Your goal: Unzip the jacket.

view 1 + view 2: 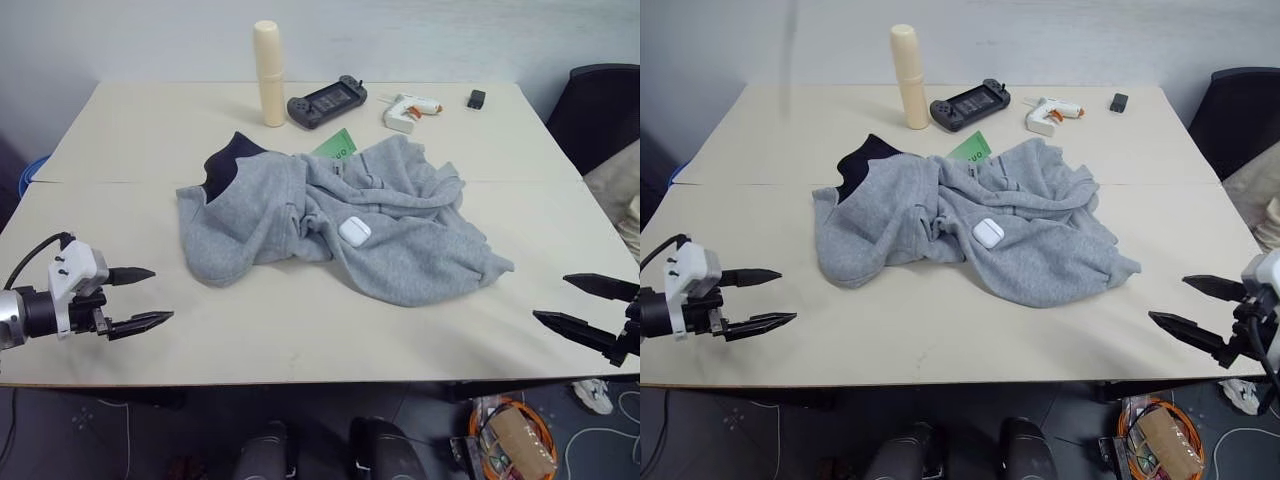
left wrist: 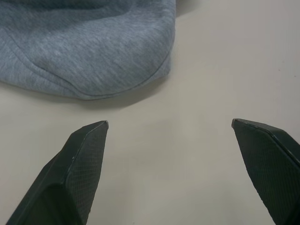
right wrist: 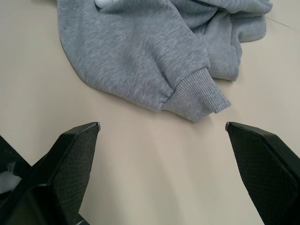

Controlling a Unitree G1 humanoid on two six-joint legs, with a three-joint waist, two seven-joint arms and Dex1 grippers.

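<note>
Nearest us, our left gripper and right gripper hover low over the front corners of the table, both with jaws wide apart and holding nothing, each well apart from the cloth. Between them and further in, the jacket lies crumpled in a heap at the table's middle, its dark collar toward our left and a ribbed cuff pointing at our right hand. A small white case rests on the fabric, and a green tag peeks out behind. Beyond stand a cream bottle, a game console, a glue gun and a small dark object. We cannot see the zipper pull, so we judge it best to pin the collar with the left and spread the folds before reaching for it
</note>
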